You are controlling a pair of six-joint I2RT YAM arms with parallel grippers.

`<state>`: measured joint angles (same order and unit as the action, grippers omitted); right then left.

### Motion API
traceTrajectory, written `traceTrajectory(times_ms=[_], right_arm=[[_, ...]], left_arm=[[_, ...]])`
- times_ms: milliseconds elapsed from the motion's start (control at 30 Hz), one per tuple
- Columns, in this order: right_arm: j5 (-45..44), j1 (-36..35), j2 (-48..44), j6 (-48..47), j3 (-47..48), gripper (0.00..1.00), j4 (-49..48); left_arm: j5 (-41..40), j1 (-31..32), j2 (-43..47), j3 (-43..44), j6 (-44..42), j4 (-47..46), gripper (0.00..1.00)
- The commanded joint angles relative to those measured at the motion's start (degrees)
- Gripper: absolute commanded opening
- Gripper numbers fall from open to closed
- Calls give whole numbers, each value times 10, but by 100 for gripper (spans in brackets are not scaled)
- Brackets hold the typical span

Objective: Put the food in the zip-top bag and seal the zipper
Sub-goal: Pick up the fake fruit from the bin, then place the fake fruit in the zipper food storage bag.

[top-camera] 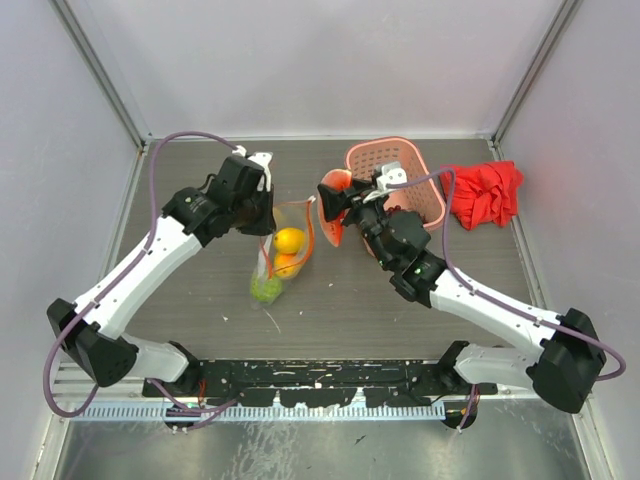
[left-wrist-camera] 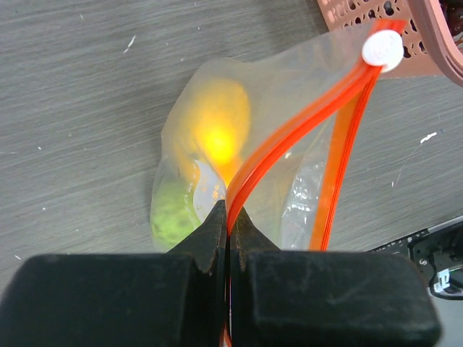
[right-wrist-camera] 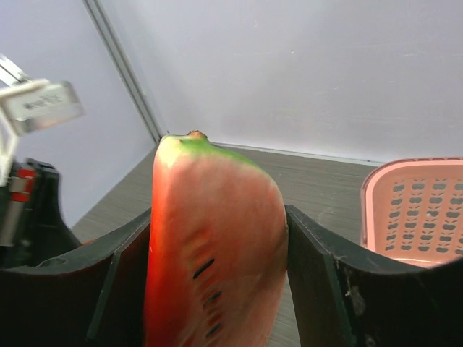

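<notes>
Left claw pinched shut on the zipper, bag hanging open below it, fruit inside; right claw gripped a melon slice beside the mouth — best lowered narrow-end first, clear of the zipper

This is a robotics lab test cell. A grey wood-grain table is boxed in by plain pale panels on its far, left and right edges, joined by metal frame posts. Along its near edge, a black mounting rail carries the left arm and the right arm, each trailing a purple cable.
</notes>
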<state>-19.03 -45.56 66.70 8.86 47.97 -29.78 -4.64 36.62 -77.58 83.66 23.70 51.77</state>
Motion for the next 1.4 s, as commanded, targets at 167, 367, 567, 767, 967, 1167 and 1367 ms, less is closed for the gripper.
traceTrajectory(times_ms=[167,367,567,767,967,1167,1367], right_arm=[[-115,-67,-16,10,-44,27,-198],[-154,-88,32,-2,-51,29,-290],[-168,-108,103,-12,-53,29,-382],[-198,-134,166,-29,-60,30,-441],[-204,-148,196,-3,-77,31,-442],[-212,-174,209,28,-93,31,-415],[-217,-189,198,71,-96,32,-351]], left_arm=[[37,-4,-17,35,84,-33,0],[64,-3,-17,24,114,-42,0],[80,-4,-8,8,133,-71,0],[77,-3,1,-8,145,-83,0],[63,-4,15,-36,154,-98,0],[48,-5,28,-54,156,-102,0],[33,-7,42,-63,153,-100,0]])
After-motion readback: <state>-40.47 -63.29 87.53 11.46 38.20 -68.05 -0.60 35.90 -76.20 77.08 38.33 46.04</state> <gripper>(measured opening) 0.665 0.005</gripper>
